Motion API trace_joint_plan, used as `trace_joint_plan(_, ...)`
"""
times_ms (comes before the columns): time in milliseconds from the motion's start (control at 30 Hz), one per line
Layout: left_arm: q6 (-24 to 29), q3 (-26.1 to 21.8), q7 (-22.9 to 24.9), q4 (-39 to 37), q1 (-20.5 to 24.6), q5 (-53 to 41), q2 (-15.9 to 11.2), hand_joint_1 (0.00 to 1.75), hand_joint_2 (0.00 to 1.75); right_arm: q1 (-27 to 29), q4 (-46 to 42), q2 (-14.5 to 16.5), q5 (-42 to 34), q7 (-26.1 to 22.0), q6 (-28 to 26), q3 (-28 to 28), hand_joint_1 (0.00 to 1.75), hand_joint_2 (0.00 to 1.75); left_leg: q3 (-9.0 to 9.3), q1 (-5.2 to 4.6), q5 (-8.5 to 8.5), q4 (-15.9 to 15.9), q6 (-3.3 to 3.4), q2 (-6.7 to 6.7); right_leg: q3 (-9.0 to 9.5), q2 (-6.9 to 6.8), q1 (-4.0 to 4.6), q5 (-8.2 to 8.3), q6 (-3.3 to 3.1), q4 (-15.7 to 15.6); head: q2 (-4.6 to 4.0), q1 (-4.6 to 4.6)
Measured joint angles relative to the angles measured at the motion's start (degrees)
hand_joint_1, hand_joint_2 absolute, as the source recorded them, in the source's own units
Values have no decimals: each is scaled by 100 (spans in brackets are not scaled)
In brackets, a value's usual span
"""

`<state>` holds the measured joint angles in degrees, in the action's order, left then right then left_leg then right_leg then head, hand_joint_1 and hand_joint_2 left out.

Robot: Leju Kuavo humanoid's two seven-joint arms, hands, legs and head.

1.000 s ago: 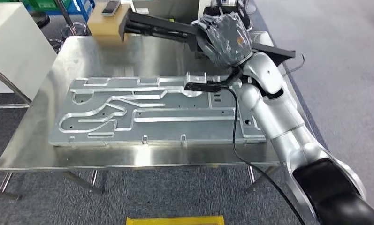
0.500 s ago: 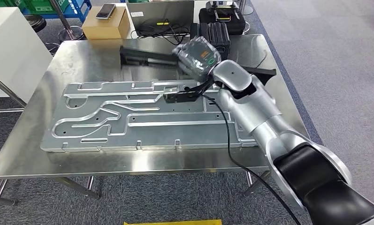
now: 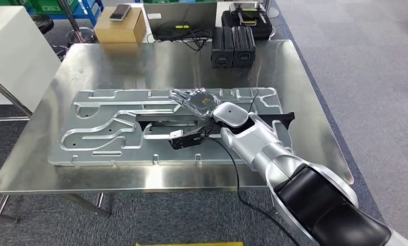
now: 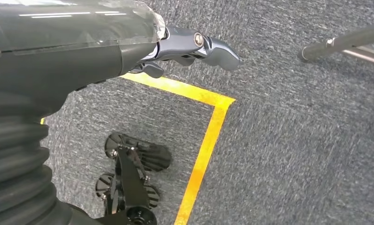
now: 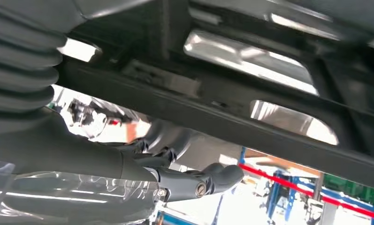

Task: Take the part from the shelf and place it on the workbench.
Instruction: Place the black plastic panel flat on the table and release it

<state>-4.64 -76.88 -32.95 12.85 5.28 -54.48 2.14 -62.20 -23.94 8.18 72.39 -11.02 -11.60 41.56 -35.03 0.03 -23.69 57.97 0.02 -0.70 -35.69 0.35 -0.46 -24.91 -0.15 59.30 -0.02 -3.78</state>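
While right hand holds black part, above machined plate, black cases behind.

Grey carpet floor, yellow tape line, white cabinet

Glossy steel workbench (matt part)

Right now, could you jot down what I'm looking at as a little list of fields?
Right hand: holds the long black part low over the grooved metal plate
Left hand: hangs over grey carpet with a yellow floor line, holding nothing
Workbench: steel top, carries the plate
Behind the bench: cardboard box, black cases
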Motion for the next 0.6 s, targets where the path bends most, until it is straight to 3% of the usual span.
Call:
trace_joint_plan(100, 8, 15, 4, -1, -1, -36, -1, 0, 175, 4, 76, 15, -89, 20, -46, -8, 0, 0, -2, 17, -24, 21, -94, 3, 14, 7, 15, 21, -86, -43, 0, -1)
trace_joint_plan(167, -11, 35, -1, -2, -2, -68, -1, 0, 87, 2, 114, 16, -131, 42, -39, -21, 0, 0, -125, 38, -225, 316, -152, 18, 37, -5, -1, 49, -149, -87, 0, -1)
trace_joint_plan(233, -46, 68, -10, -2, 2, -113, 1, 0, 0, 17, 156, 14, -163, 57, -20, -35, 0, 0, -437, 59, -604, 1032, -201, 30, 44, -14, 5, 56, -179, -98, 0, -2)
trace_joint_plan(300, -63, 112, -12, -2, 4, -154, 1, 0, 0, 62, 204, 2, -209, 59, -21, -55, 0, 0, -702, 70, -805, 1625, -229, 31, 43, -17, 14, 53, -183, -93, 0, -1)
trace_joint_plan(333, -61, 130, -5, -2, 7, -170, 1, 0, 0, 88, 226, -7, -254, 54, -34, -75, 0, 0, -700, 74, -745, 1628, -234, 32, 44, -16, 15, 50, -181, -89, 0, -2)
trace_joint_plan(400, -37, 154, 24, -2, 21, -201, 2, 0, 0, 122, 250, -22, -481, -47, -76, -162, 0, 0, -381, 84, -371, 979, -226, 36, 50, -9, 13, 38, -164, -74, 0, -2)
trace_joint_plan(467, -4, 178, 61, -2, 41, -223, 2, 0, 0, 124, 239, -33, -1008, -366, -80, -368, 0, 0, -15, 70, -122, 255, -183, 36, 47, 0, 27, 27, -123, -57, 0, -2)
trace_joint_plan(500, 8, 190, 75, -2, 48, -231, 2, 0, 0, 124, 213, -38, -1366, -598, -32, -520, 0, 0, 66, 56, -91, 83, -150, 33, 41, 3, 33, 27, -97, -54, 0, -1)
trace_joint_plan(600, 18, 233, 97, -2, 47, -238, 1, 0, 0, 122, 13, -64, -2540, -1352, 409, -1095, 0, 0, 84, 34, -75, -1, -33, 30, 30, 2, 23, 29, 0, -62, 0, -1)
